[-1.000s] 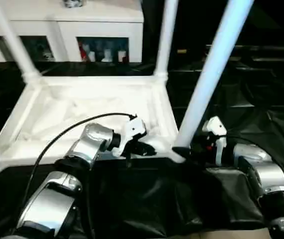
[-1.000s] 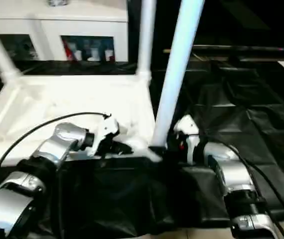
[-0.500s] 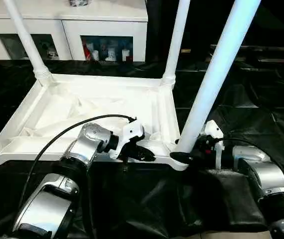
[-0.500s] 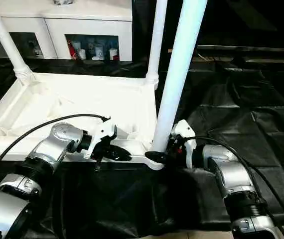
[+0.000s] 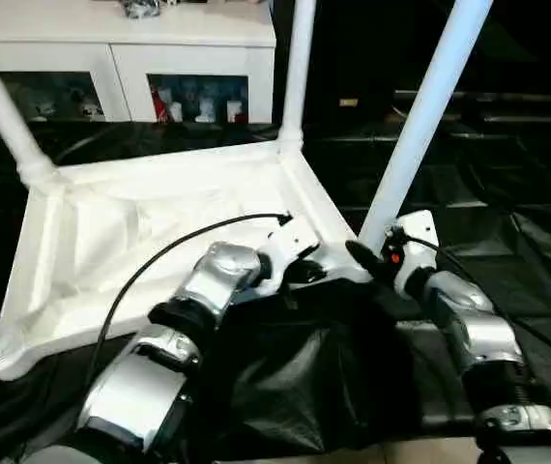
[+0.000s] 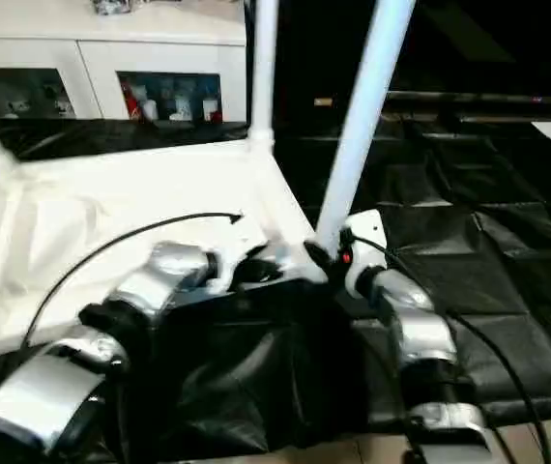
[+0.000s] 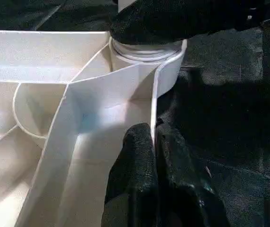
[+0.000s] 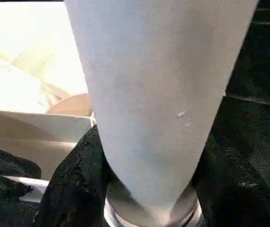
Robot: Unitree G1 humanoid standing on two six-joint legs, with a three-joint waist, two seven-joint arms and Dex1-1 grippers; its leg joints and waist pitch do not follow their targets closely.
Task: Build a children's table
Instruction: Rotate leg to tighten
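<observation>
White cabinet (image 5: 121, 48) behind, left claw (image 7: 152, 156) pinching table rim (image 7: 155, 101), right claw (image 8: 149, 189) clasping leg (image 5: 420, 121).

no readable text, no labels, no brands, no numbers, no signs

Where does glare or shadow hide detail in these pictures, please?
Left eye view: glare washes out the underside of the table, so its ribs barely show, and the black drape swallows most of its folds. Left wrist view: deep shadow lies on the drape beside the table's corner. Right wrist view: the tabletop behind the leg is blown out bright.
</observation>
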